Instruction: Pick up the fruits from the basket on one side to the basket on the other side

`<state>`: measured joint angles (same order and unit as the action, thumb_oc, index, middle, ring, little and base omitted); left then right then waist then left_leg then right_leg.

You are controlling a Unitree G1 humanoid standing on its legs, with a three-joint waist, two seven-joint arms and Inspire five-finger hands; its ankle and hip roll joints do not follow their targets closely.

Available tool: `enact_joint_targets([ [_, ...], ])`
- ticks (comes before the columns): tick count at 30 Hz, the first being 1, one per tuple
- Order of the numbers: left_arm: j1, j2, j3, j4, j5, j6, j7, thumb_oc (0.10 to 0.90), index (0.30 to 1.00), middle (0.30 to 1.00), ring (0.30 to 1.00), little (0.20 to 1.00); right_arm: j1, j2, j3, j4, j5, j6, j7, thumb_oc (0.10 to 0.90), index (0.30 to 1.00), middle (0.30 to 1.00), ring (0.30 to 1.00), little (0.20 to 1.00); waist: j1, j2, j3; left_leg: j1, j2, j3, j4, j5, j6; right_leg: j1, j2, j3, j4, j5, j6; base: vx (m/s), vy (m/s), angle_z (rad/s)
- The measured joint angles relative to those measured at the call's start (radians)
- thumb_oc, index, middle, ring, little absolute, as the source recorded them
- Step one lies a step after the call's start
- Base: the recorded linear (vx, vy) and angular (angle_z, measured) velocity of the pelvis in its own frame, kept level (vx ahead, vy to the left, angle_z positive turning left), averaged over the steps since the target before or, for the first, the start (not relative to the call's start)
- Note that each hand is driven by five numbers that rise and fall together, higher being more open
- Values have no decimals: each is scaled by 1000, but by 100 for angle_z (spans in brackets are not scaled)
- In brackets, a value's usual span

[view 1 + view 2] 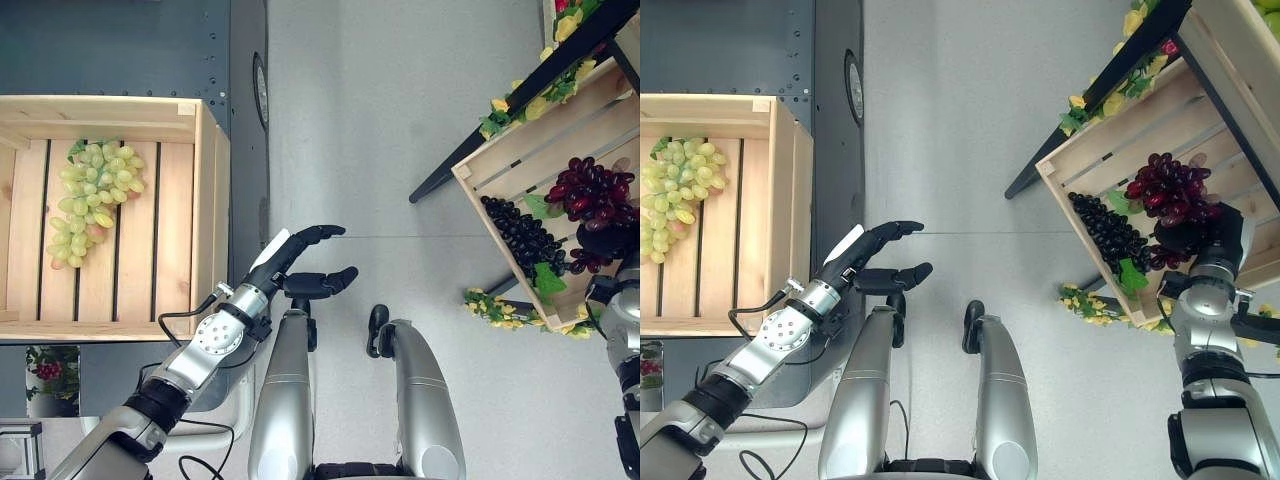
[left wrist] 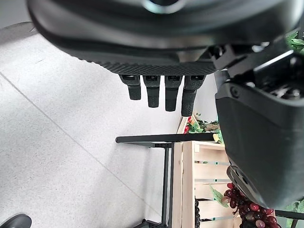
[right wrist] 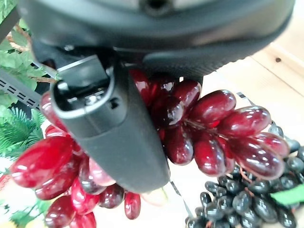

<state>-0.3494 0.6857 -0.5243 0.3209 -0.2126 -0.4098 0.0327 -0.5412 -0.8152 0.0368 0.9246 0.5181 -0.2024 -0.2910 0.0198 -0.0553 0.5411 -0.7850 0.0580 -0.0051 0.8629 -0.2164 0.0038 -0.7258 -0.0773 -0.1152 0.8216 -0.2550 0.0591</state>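
My right hand (image 1: 1192,238) is down in the right crate (image 1: 1092,170), thumb and fingers wrapped round the red grapes (image 3: 204,128). The black grapes (image 1: 1108,232) lie in the same crate just beside the red ones. My left hand (image 1: 300,262) hangs over the floor, fingers loose, holding nothing, next to the left crate (image 1: 208,200) with green grapes (image 1: 92,198) inside.

A pale grey speckled floor (image 1: 340,110) ran between the two sides, crossed by thin seams. A dark blue-grey riveted panel (image 1: 120,50) lay at the far left, with a round dark disc (image 1: 260,90) at its edge. Yellow flowers with green leaves (image 1: 497,310) trimmed a black-framed stand (image 1: 455,165). A small picture of red fruit sat at the lower left
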Motion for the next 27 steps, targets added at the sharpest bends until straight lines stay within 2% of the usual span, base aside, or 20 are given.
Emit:
enact_joint_targets([
  [6, -4, 1, -13, 0, 0, -2, 2, 800, 900, 900, 900, 900, -77, -7, 8, 102, 4, 147, -4, 800, 900, 900, 900, 900, 0, 3, -2, 1, 1, 2, -3, 0, 0, 0, 0, 1, -3, -1, -2, -3, 11, -1],
  [13, -6, 1, -21, 3, 0, -2, 2, 800, 900, 900, 900, 900, -131, -32, 11, 150, 4, 215, -15, 800, 900, 900, 900, 900, 0, 9, -5, 8, 4, 7, -5, -1, 1, 5, 0, 2, -3, 0, 0, -3, 20, 0],
  [22, -7, -2, -21, 4, 0, -3, 13, 800, 900, 900, 900, 900, -130, -40, 13, 152, 3, 224, -10, 800, 900, 900, 900, 900, -1, 9, -5, 53, 4, 12, -28, 0, 1, 46, 0, 5, -25, -1, -3, 1, 31, -1],
  [27, -7, -10, -21, 4, 1, -23, 31, 800, 900, 900, 900, 900, -98, -37, 20, 77, 0, 164, 1, 800, 900, 900, 900, 900, -3, 10, -5, 80, 4, 23, -54, 0, 1, 66, -1, 10, -43, 3, 2, 3, 50, -2],
])
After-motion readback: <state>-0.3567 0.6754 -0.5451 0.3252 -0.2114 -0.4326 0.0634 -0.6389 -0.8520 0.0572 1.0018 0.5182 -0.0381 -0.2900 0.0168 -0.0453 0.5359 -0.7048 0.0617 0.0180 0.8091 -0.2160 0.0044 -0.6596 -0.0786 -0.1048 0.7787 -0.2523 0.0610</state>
